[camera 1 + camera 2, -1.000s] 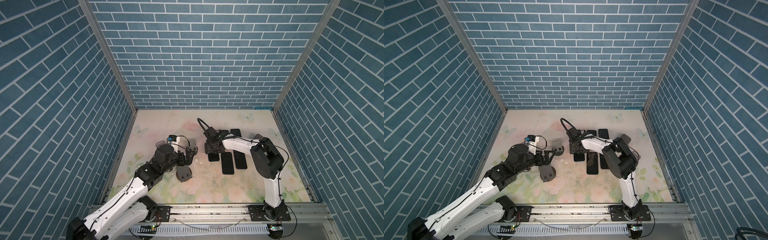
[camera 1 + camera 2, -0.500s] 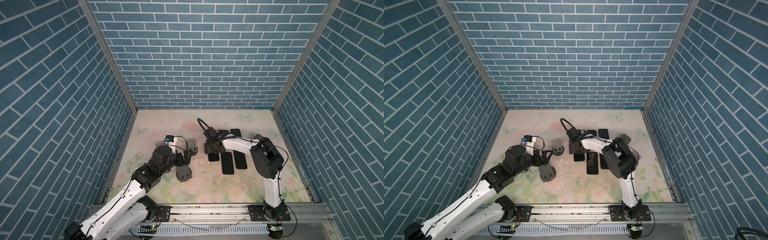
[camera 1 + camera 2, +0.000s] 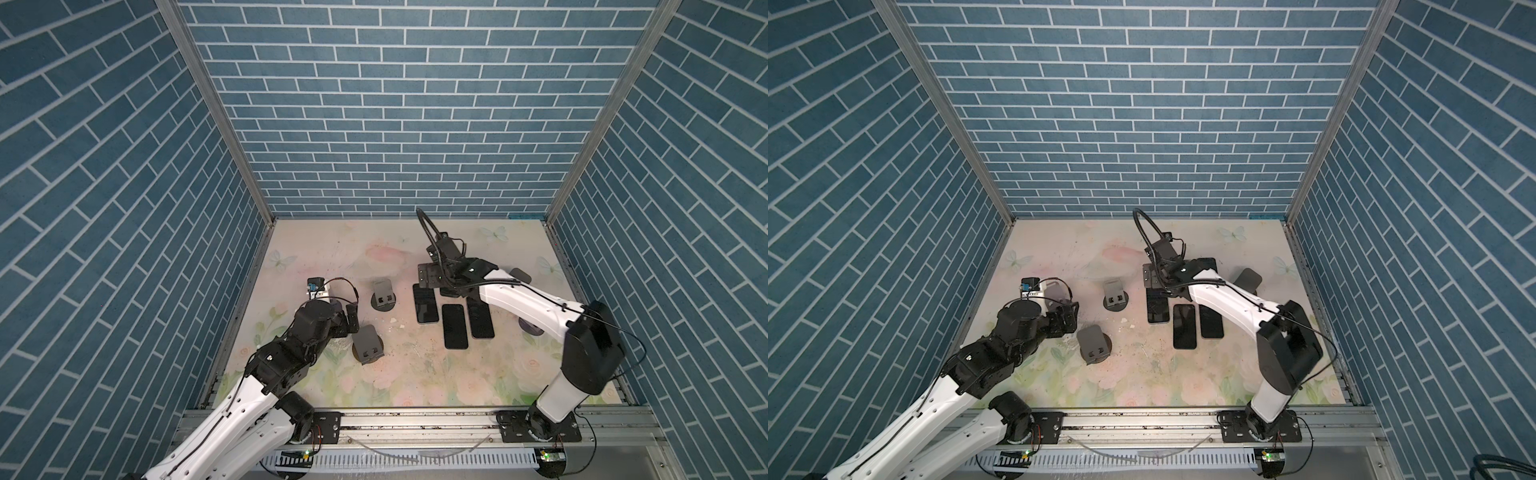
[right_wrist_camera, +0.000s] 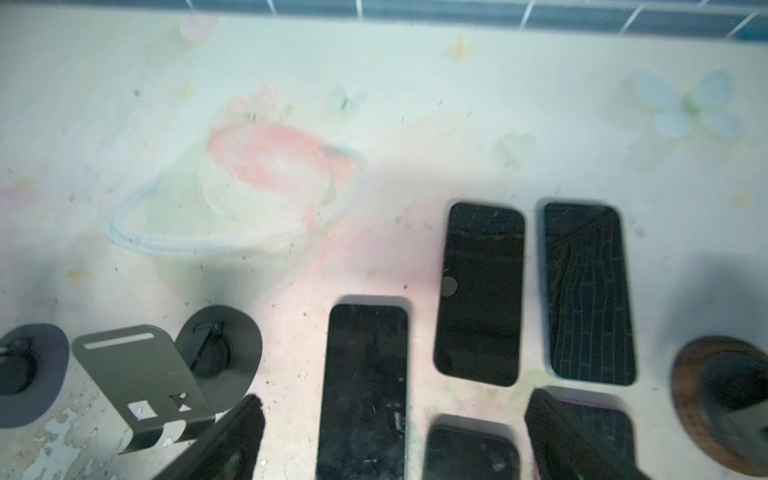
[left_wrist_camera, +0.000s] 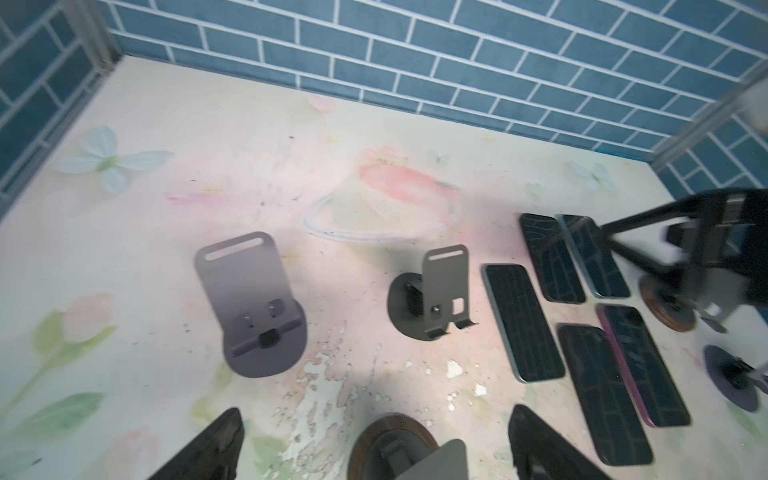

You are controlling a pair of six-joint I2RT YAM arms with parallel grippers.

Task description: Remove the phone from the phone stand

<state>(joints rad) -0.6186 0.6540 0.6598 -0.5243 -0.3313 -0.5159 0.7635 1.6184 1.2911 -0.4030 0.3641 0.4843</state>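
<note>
Several dark phones lie flat on the table, none on a phone stand. The leftmost phone (image 3: 426, 305) (image 3: 1158, 309) (image 4: 365, 386) lies under my right gripper (image 3: 429, 286) (image 3: 1153, 283) (image 4: 395, 444), which is open; its fingers (image 4: 226, 440) hover well above the phone. A grey phone stand (image 3: 383, 292) (image 3: 1115, 296) (image 4: 141, 374) stands bare just left of that phone. My left gripper (image 3: 352, 319) (image 3: 1070, 318) (image 5: 374, 449) is open and holds nothing, hovering left of another bare phone stand (image 3: 367, 345) (image 3: 1094, 344) (image 5: 409, 451).
Two more phones (image 3: 455, 326) (image 3: 481, 319) lie right of the leftmost one, and others (image 4: 478, 291) (image 4: 588, 291) lie farther back. More stands (image 3: 520, 275) (image 3: 530, 329) sit near the right arm, and one (image 5: 253, 303) at the left. Blue brick walls enclose the table.
My right gripper has opened and let go of the leftmost phone, which stays flat on the table. The left arm has drawn back a little toward the front left.
</note>
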